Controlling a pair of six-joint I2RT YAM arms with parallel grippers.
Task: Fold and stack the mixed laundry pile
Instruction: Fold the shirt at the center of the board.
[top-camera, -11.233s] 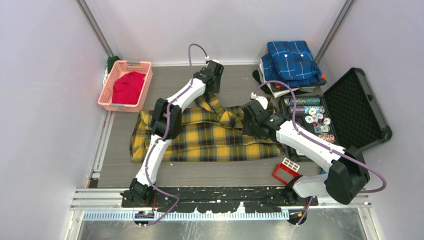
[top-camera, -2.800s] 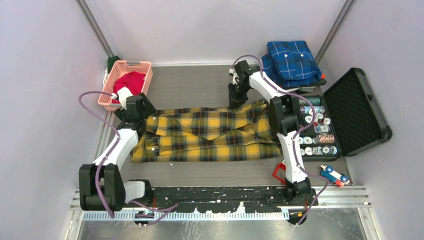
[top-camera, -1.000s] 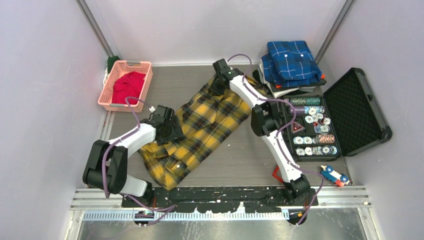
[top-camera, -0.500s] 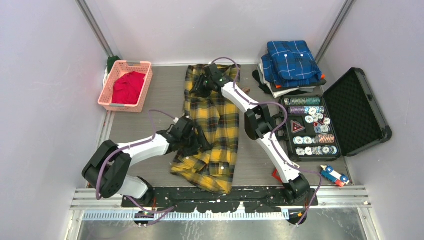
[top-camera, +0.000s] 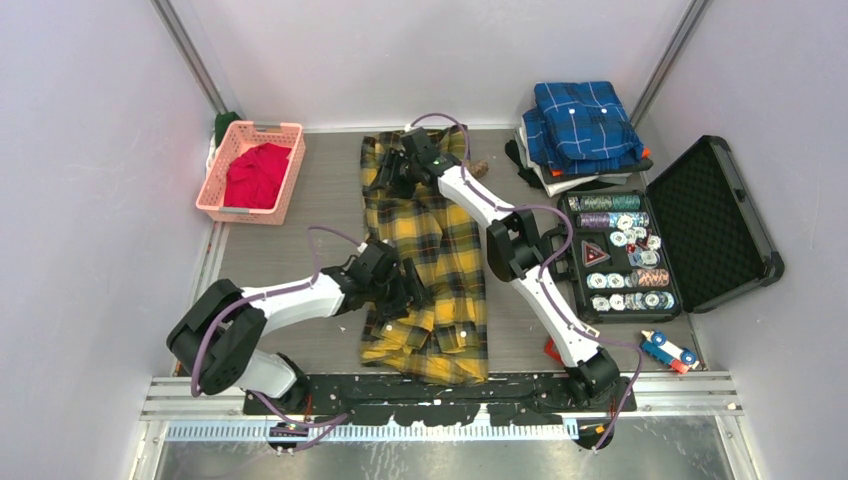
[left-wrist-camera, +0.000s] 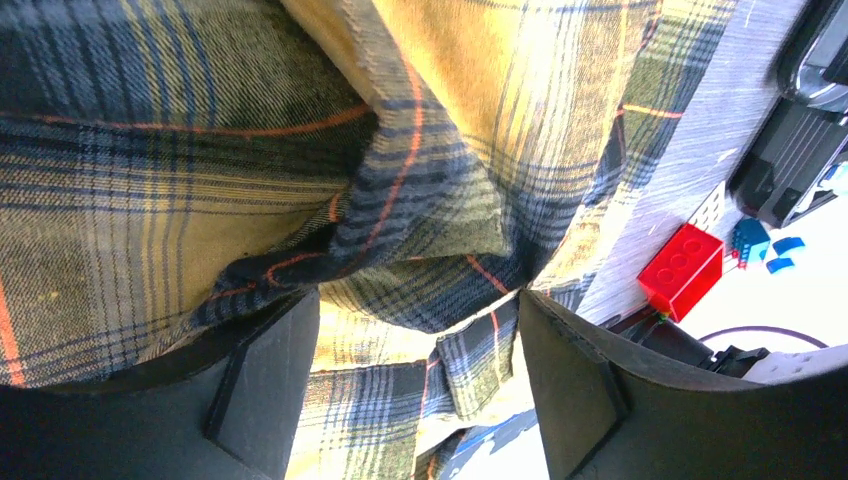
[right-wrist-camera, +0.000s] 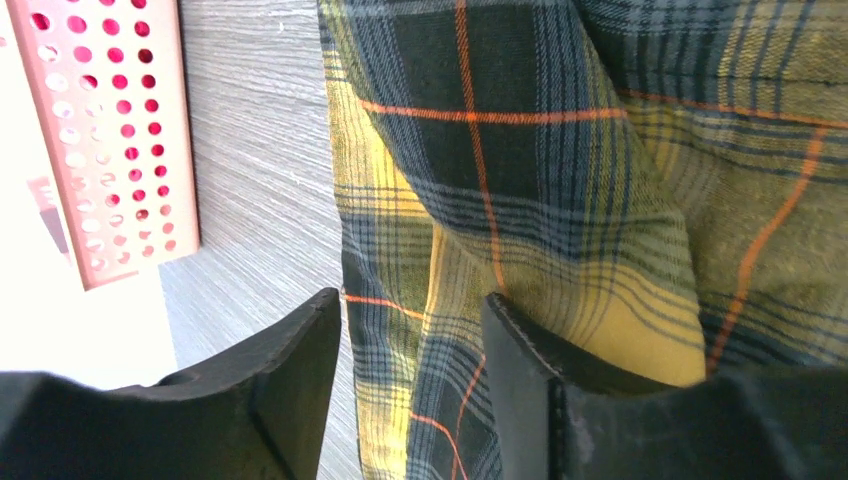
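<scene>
Plaid shirt (top-camera: 440, 270), long rumpled woven strip

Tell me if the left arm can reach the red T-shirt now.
Probably yes: the red T-shirt lies uncovered in the open pink basket on that side, only bare table between it and the left gripper, now over the plaid shirt.

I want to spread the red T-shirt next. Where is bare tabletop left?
Widest bare patch: between the pink basket and the yellow plaid shirt, beyond the left arm. A narrower strip lies between the shirt and the chip case, but the right arm crosses it. The far right is crowded with the case, the folded clothes and toys.
</scene>
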